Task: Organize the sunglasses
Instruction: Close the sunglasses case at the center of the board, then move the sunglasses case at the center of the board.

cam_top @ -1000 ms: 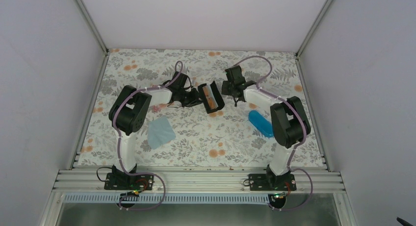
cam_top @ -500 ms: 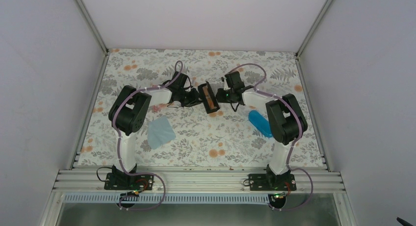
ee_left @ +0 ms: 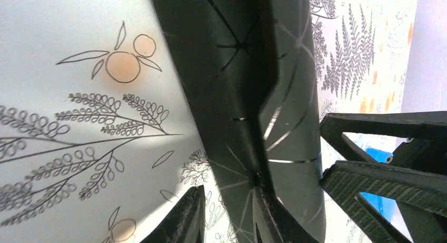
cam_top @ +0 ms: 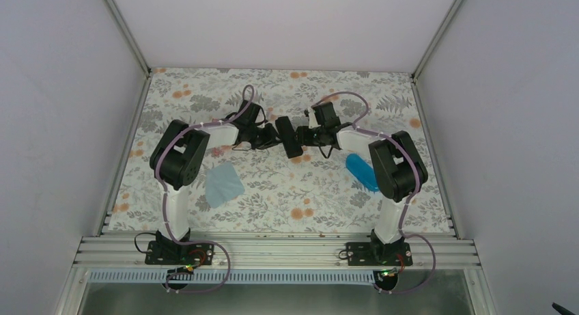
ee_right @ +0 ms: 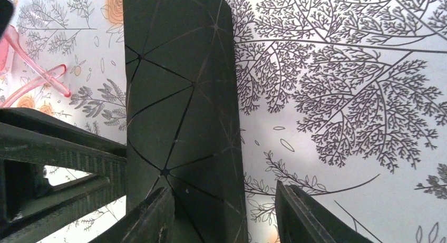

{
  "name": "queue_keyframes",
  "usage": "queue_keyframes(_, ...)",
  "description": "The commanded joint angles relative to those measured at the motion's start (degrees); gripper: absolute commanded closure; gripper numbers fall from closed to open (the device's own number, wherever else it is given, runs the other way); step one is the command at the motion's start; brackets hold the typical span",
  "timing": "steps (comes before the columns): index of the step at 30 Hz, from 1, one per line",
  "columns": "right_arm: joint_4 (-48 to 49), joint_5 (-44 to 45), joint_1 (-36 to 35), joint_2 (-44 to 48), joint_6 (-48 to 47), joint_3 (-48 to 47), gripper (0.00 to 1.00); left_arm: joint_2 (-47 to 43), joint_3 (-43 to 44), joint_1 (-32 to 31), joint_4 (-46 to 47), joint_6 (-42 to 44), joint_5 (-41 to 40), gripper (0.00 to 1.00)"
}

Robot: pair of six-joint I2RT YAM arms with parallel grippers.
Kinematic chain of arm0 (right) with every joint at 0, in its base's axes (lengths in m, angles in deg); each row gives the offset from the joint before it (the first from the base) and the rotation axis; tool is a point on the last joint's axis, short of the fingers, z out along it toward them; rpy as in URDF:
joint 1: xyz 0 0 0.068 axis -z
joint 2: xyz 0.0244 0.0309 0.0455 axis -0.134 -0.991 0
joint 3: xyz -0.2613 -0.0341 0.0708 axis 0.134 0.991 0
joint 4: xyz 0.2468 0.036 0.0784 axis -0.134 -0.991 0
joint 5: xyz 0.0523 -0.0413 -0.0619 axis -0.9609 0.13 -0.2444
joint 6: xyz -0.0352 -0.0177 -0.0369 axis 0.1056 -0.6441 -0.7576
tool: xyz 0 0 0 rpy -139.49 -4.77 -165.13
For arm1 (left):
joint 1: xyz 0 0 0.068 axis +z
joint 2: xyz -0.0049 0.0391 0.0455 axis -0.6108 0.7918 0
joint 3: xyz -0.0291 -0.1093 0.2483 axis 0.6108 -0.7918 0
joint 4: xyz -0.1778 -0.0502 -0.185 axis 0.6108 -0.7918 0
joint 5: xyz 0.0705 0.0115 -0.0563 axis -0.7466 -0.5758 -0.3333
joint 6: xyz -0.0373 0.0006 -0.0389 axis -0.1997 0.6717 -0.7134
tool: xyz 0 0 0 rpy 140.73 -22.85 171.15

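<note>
the sunglasses (ee_right: pixel 50 74) were seen lying on the flowered table (ee_right: pixel 342 95), outside the black case (ee_right: pixel 182 122) and close by on the left arm's side of it; they were held by nothing. the case, apparently folded closed, was pinched at one edge between the narrowly set fingers of the left gripper (ee_left: pixel 226 201). the right gripper (ee_right: pixel 225 190) was spread around the case's other end, a gap showing at one finger, so no grip was judged there. the step in hand was judged to be folding the case shut. next, the right gripper would need to take hold of the closed case, so that the left gripper could let go and draw away.
</note>
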Motion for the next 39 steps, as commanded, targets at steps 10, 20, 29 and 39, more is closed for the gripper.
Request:
queue_keyframes(10,-6.43,10.11,-4.75,-3.21,-1.85,-3.56,0.48,-16.56,-4.83,-0.35,-4.74,2.92,-18.80,0.75)
queue_keyframes(20,-11.25,18.75,-8.44,-1.82,-1.71,-6.91,0.45,-24.86,-10.43,-0.33,-4.28,2.24,-25.76,0.75)
queue_keyframes(29,-13.80,21.21,-11.35,-3.17,-2.15,-9.28,0.22,-30.29,-15.13,-0.25,-2.80,1.90,-28.00,0.70)
queue_keyframes(39,-16.60,26.08,-13.29,-7.06,-1.49,-11.64,0.23,-29.52,-15.88,0.02,-2.57,2.04,-26.62,0.70)
